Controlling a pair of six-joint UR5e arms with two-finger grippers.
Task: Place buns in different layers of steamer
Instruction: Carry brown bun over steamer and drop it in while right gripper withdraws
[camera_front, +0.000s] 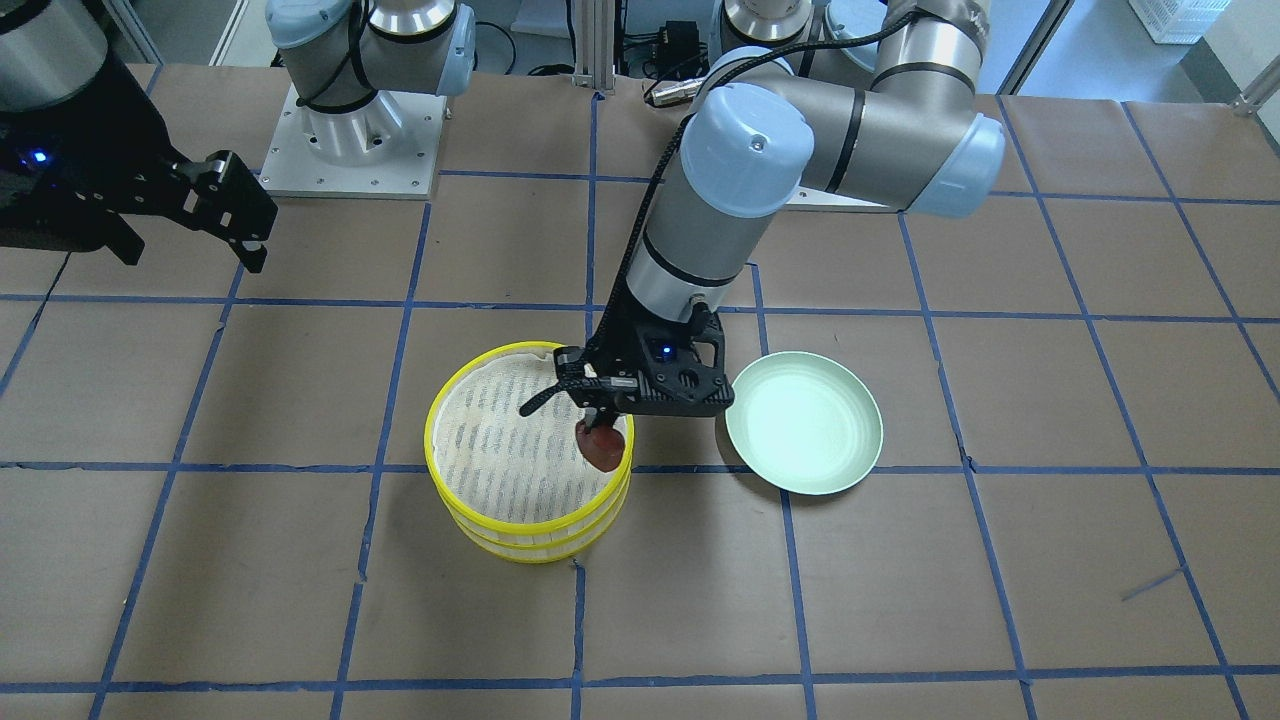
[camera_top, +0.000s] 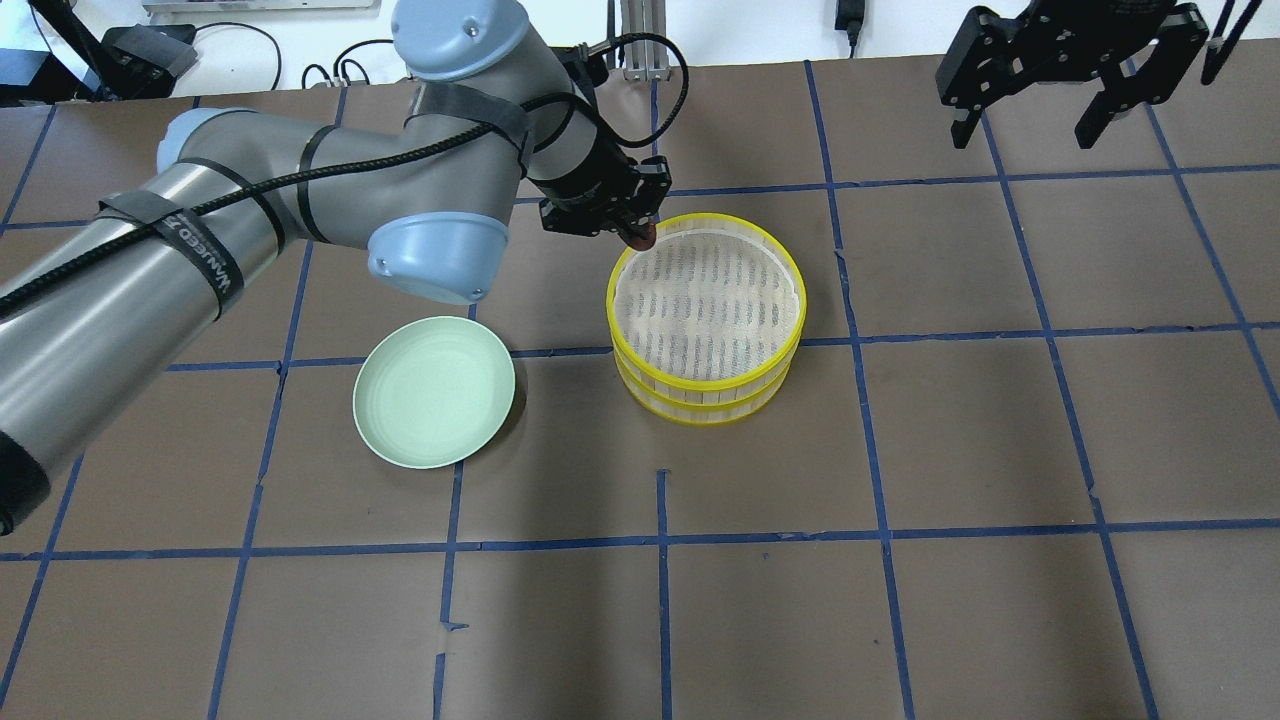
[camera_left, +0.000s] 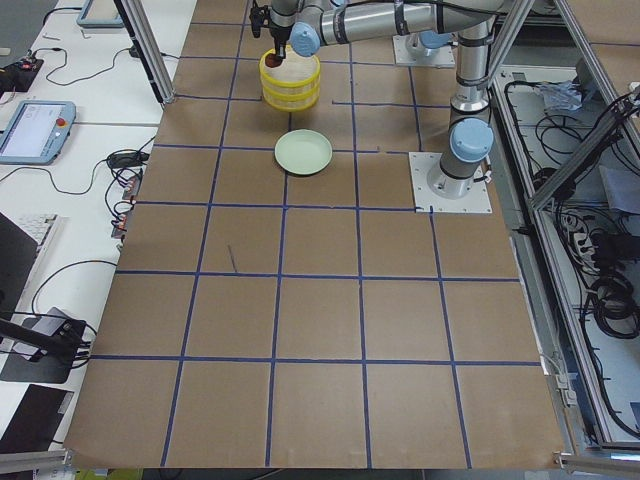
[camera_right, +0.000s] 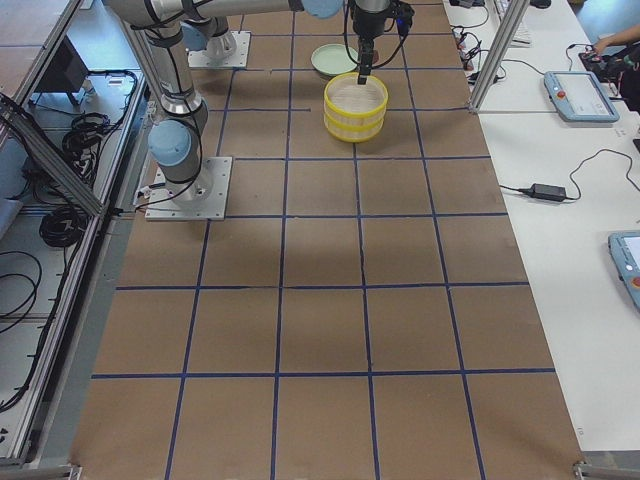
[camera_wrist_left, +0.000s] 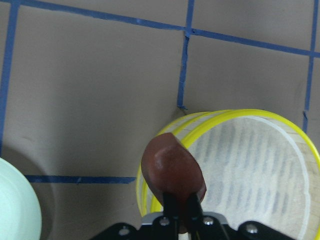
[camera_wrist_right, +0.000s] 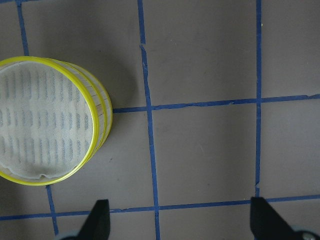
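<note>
Reddish-brown bun (camera_wrist_left: 172, 170) fills the foreground of the left wrist view, pinched at its lower end by the left jaws, which are drawn narrow around it. The bun hangs in the air over the upper steamer tray (camera_front: 432, 440), a little toward the robot's left. This tray is stacked squarely on the lower steamer tray (camera_front: 530, 545), and its white mesh liner (camera_top: 705, 300) faces up. The upper tray hides the inside of the lower one.

Just beside the stack, on the robot's left, a pale green bowl (camera_top: 435, 390) rests on the table (camera_front: 1000, 600), apart from the trays. Brown paper crossed by a grid of blue tape lines covers the table.

Well off to the robot's right, the right jaws hover above the table, spread wide with nothing between them. Their two fingers (camera_wrist_right: 100, 220) show at the bottom of the right wrist view, far apart.
</note>
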